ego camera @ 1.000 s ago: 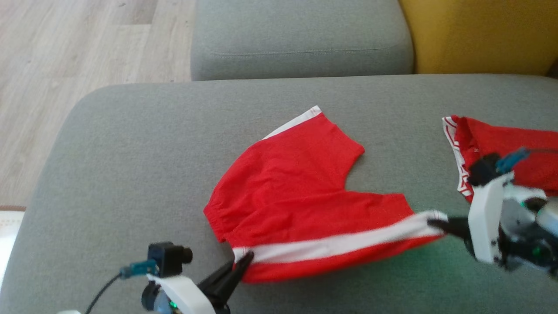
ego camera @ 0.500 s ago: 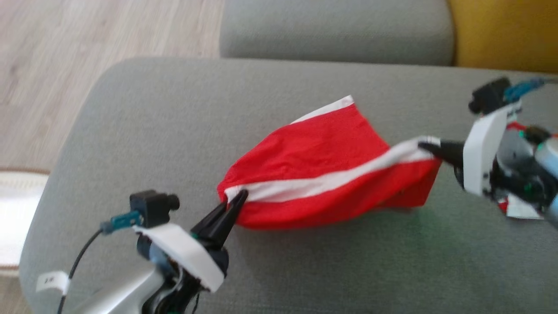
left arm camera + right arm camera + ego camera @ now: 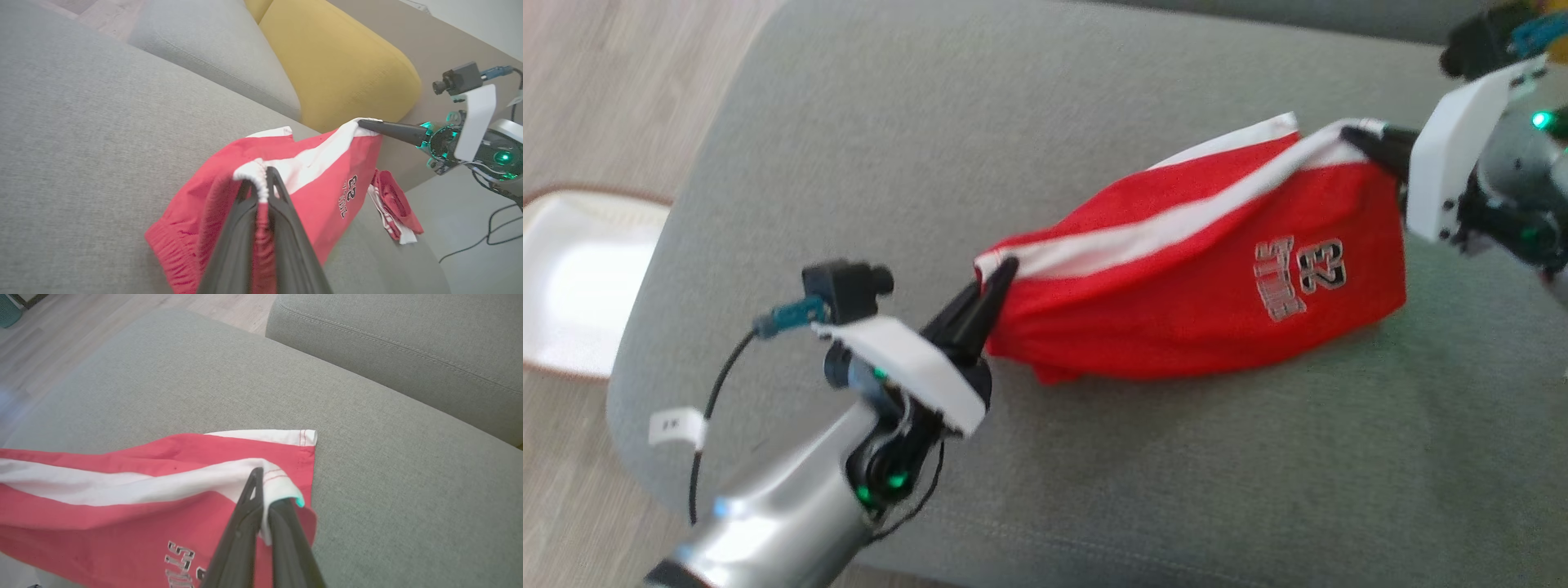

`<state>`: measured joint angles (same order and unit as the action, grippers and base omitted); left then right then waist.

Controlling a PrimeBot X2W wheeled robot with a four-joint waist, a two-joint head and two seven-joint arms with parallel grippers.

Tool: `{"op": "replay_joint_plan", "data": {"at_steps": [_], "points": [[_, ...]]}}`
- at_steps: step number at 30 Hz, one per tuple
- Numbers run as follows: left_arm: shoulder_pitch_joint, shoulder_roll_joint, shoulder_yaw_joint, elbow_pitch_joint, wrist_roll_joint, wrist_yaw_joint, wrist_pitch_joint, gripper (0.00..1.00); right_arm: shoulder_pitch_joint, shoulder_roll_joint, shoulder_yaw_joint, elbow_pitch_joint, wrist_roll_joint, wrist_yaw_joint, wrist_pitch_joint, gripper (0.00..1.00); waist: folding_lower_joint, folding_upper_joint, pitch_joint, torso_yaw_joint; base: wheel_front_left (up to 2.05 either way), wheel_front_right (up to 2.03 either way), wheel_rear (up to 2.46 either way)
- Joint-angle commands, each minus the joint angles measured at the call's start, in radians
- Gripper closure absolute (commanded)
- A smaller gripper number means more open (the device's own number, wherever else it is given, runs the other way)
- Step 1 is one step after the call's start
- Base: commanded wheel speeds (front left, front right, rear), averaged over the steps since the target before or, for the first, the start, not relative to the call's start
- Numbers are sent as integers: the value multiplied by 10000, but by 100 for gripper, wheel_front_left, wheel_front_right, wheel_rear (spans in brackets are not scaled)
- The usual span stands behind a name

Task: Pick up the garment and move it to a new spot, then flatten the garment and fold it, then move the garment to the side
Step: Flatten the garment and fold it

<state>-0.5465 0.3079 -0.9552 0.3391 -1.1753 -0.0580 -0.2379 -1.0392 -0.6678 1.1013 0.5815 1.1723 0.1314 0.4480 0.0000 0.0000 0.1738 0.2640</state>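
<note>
The garment [image 3: 1201, 302] is a pair of red shorts with a white side stripe and a printed number, stretched above the grey cushion [image 3: 931, 131]. My left gripper [image 3: 1001, 273] is shut on its elastic waistband end [image 3: 257, 179]. My right gripper [image 3: 1356, 135] is shut on the white hem corner [image 3: 273, 486] at the other end. The near leg is lifted and doubled over the far leg, whose white hem [image 3: 286, 437] lies on the cushion. The lower red edge sags to the cushion between the grippers.
A second red garment [image 3: 392, 204] lies crumpled on the cushion near the right arm. A yellow cushion [image 3: 339, 65] and a grey back cushion [image 3: 400, 347] stand behind. A white tray [image 3: 580, 286] sits on the wooden floor at the left.
Both grippers have lifted the near leg of the shorts and carried it over the far leg, so the printed side now faces up. The camera has also shifted.
</note>
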Motion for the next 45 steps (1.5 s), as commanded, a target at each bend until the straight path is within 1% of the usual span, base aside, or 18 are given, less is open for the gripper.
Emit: {"op": "replay_joint_plan", "data": {"at_steps": [1,6,7,15,21,25,26,27,28,29,30,37,45], "points": [[-762,-74,558,197,-87,-137,-77,100,-443,35,-51,96,-155,-7,-161,100,0,0,543,434,0,0,0],[-1349,-693,645,1248,0,-442,-144,100,-988,237,155,627,-434,-7,-390,100,0,0,983,658,0,0,0],[-1349,-693,645,1248,0,-442,-144,100,-988,237,155,627,-434,-7,-390,100,0,0,983,658,0,0,0],[-1964,-1451,798,2411,179,-671,-215,100,-1573,421,526,1319,-673,-7,-806,100,0,0,1512,839,0,0,0],[-2315,-1811,818,2960,313,-718,-232,100,-1908,486,770,1660,-705,-7,-1110,100,0,0,1866,890,0,0,0],[-2480,-1891,857,3065,320,-723,-235,100,-2130,545,935,1901,-685,-7,-1162,100,0,0,2095,868,0,0,0],[-2505,-1906,865,3104,331,-723,-236,100,-2188,562,990,1973,-740,-7,-1218,37,0,0,2127,865,0,0,0],[-2522,-1915,866,3158,346,-724,-236,100,-2230,599,1015,2061,-744,-7,-1267,0,0,0,2156,848,0,0,0],[-2536,-1923,858,3236,366,-724,-237,65,-2264,645,1028,2160,-736,-7,-1322,0,0,0,2177,835,0,0,0],[-2553,-1926,849,3331,397,-724,-237,26,-2295,696,1043,2251,-740,-7,-1403,0,0,0,2187,814,0,0,0],[-2572,-1924,892,3425,441,-724,-237,0,-2309,745,1057,2320,-740,-7,-1508,0,0,0,2183,785,0,0,0],[-2338,-1791,1704,3842,984,-725,-238,0,-2101,830,1184,2470,-573,-7,-2291,0,0,0,1800,457,0,0,0],[-1654,-1350,2911,3937,1432,-726,-238,0,-1570,872,1245,2717,-420,-7,-3644,0,0,0,712,-182,0,0,0]]}}
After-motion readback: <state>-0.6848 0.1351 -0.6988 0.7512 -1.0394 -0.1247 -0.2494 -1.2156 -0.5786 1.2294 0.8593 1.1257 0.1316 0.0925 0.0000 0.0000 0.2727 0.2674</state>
